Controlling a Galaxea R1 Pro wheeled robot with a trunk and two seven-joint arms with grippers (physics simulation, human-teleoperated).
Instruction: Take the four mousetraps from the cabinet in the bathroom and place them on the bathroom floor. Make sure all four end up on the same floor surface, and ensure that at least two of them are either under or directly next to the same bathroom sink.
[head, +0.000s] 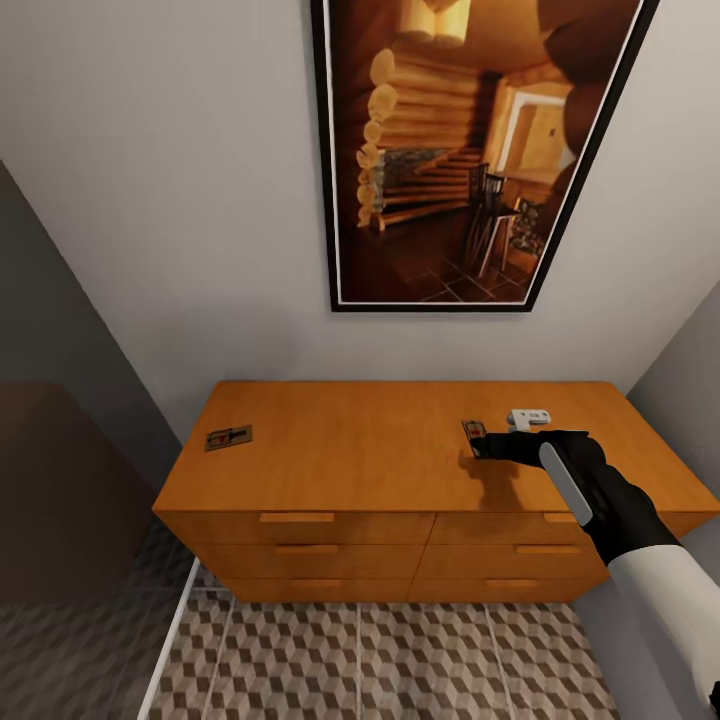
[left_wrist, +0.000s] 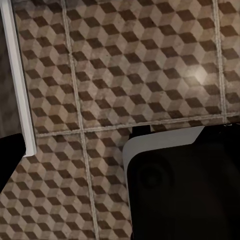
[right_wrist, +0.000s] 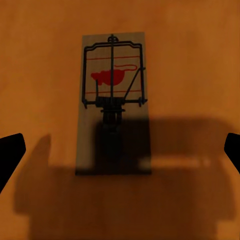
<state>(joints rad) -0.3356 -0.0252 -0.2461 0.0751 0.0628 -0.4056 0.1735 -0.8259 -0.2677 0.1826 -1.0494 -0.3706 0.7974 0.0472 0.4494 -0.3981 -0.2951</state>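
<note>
Two mousetraps lie on top of the orange-brown cabinet (head: 350, 450): one (head: 228, 437) near its left end and one (head: 472, 432) right of the middle. My right gripper (head: 484, 447) hovers just above the right one, open. In the right wrist view that mousetrap (right_wrist: 114, 100), a tan board with dark wire and a red mark, lies flat between and ahead of the gripper (right_wrist: 120, 152), whose fingertips (right_wrist: 10, 155) are spread wide. The left wrist view looks down on the cube-patterned bathroom floor (left_wrist: 125, 65), with one dark fingertip (left_wrist: 7, 160) at the frame's edge. The sink is out of view.
A large framed picture (head: 470, 150) hangs on the wall above the cabinet. All the drawers (head: 300, 520) are shut. A dark panel (head: 60, 480) stands left of the cabinet. A white strip (left_wrist: 20, 80) crosses the floor beside my dark base (left_wrist: 185, 195).
</note>
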